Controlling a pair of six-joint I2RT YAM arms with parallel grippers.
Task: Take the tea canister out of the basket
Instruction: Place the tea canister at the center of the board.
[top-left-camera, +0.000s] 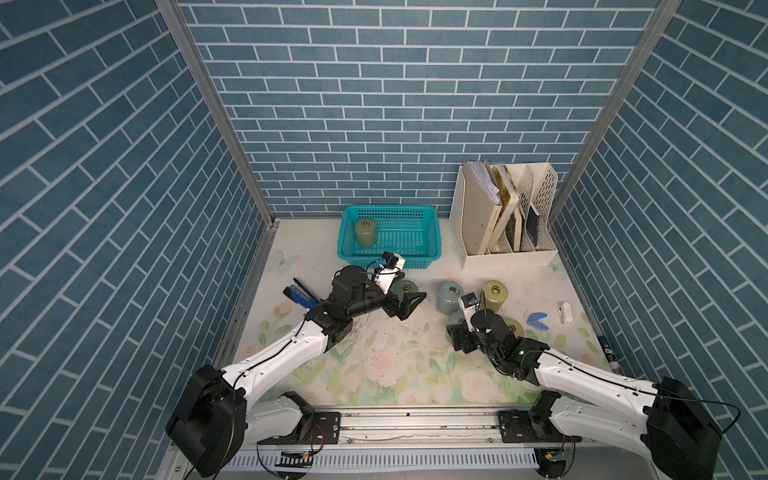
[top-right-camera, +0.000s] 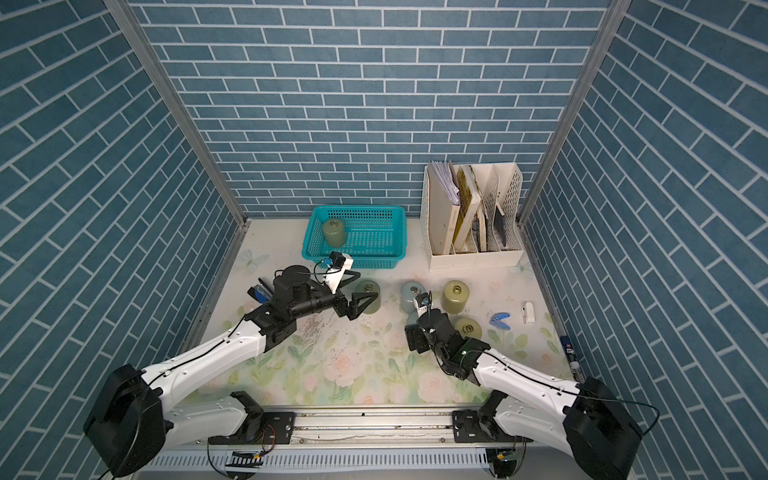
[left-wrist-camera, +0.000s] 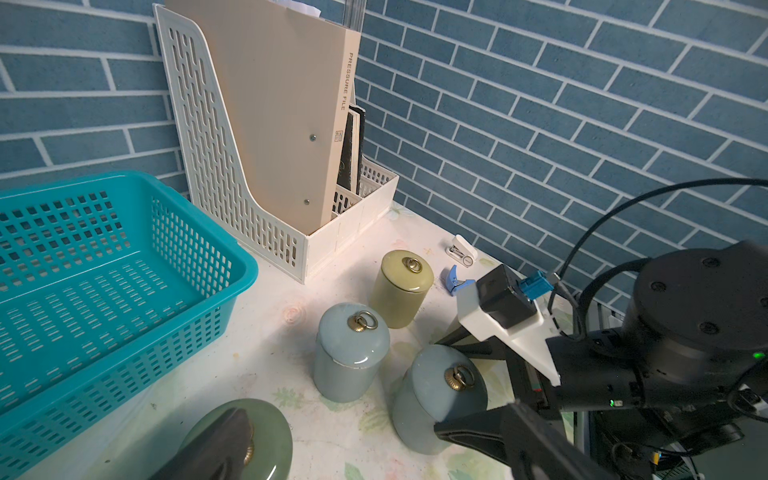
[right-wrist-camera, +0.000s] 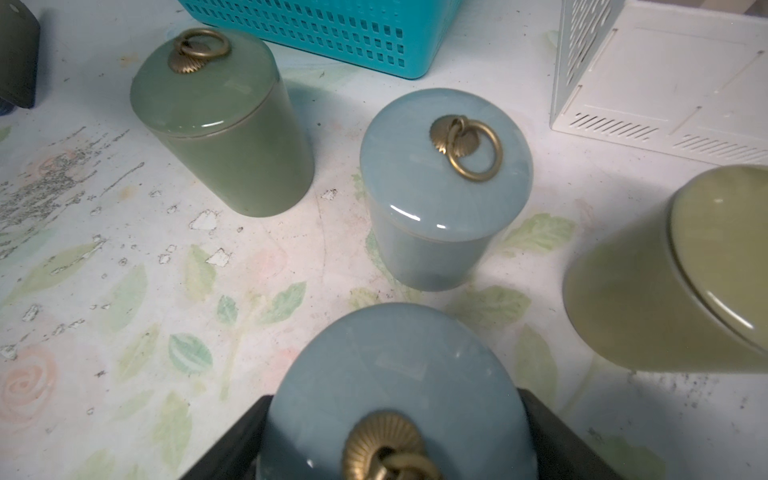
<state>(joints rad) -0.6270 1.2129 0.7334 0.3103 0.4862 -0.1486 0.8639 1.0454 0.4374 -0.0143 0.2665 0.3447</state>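
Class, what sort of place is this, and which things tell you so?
Likely a robot test booth dressed as a desk: brick-print walls, a file rack, a rail bearing a left arm and right arm.

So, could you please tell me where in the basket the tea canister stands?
In a top view, the tea canister stands upright at the left end of the teal basket, near the back wall.

Basket (top-left-camera: 419, 261) top open, right part bare; tea canister (top-left-camera: 365, 233) in left back corner. File rack (top-left-camera: 509, 259) just beside right wall. Front approach crowded: left arm (top-left-camera: 361, 301) over rim, green canister (right-wrist-camera: 220, 124), far blue canister (right-wrist-camera: 444, 199), near blue canister (right-wrist-camera: 395, 374) on table (top-left-camera: 395, 365).
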